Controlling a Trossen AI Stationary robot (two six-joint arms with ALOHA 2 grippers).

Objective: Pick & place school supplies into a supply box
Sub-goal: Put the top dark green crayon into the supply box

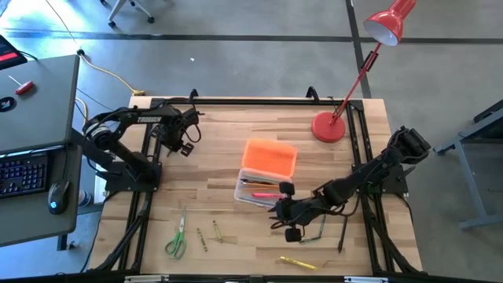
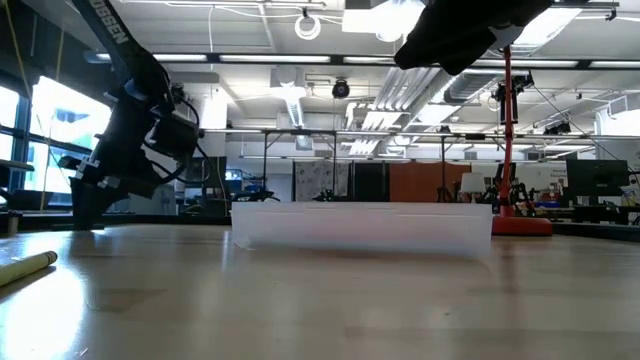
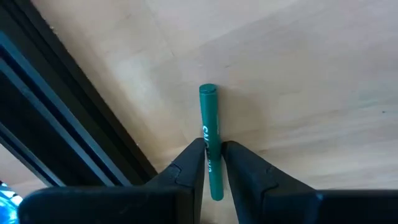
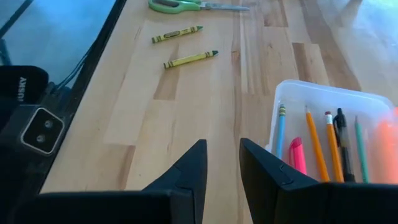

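The left tool (image 3: 213,163) has its fingers nearly together on a green crayon-looking stick (image 3: 210,134), pinched near its middle with about half of its length poking out ahead; whether it's properly squeezed or just cradled I can't quite tell. That thing should be light and stiff but waxy-slick and snappable, so I'd grip mid-length, gently. The right tool (image 4: 221,167) hangs empty with a narrow gap between its fingers, and the supply box (image 4: 323,99) sits just beside it, already holding several pens and pencils, its orange lid (image 1: 269,157) on the far side. Ahead of that right tool, well apart, lie two yellow crayons (image 4: 190,59) and the green scissors (image 4: 175,5). The desk (image 1: 228,134) is pale wood planks, smooth, so round things could roll. Beyond it is a big workshop with ceiling lights and a red lamp (image 1: 328,127) near the back.
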